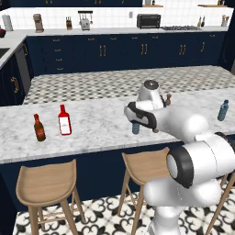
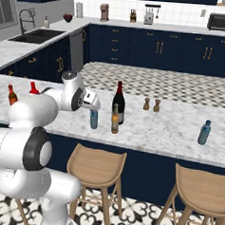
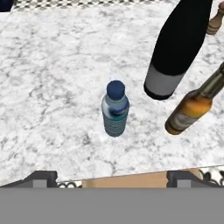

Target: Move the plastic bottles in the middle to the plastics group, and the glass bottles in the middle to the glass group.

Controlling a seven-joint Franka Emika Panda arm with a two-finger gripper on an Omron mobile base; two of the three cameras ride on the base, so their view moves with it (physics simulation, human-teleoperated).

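At the middle of the marble bench [image 2: 170, 123], the small light-blue plastic bottle [image 3: 115, 109] with its dark cap stands upright, near the front edge and apart from its neighbours. Just beside it rise the tall dark wine bottle [image 2: 118, 103] and the slim amber bottle [image 2: 115, 119], with two small wooden shakers [image 2: 151, 105] behind. Poised above the blue bottle, the gripper [image 3: 112, 177] hangs with its jaws spread wide and empty, touching nothing. By the look of it, the pick-up of the plastic bottle is the step in hand: the next move calls for a descent until the fingers straddle the bottle, then a squeeze. Its destination, the matching blue bottle [image 2: 204, 132], waits well apart along the bench; the brown bottle [image 1: 39, 128] and the flat red bottle [image 1: 64, 120] stand at the opposite end.
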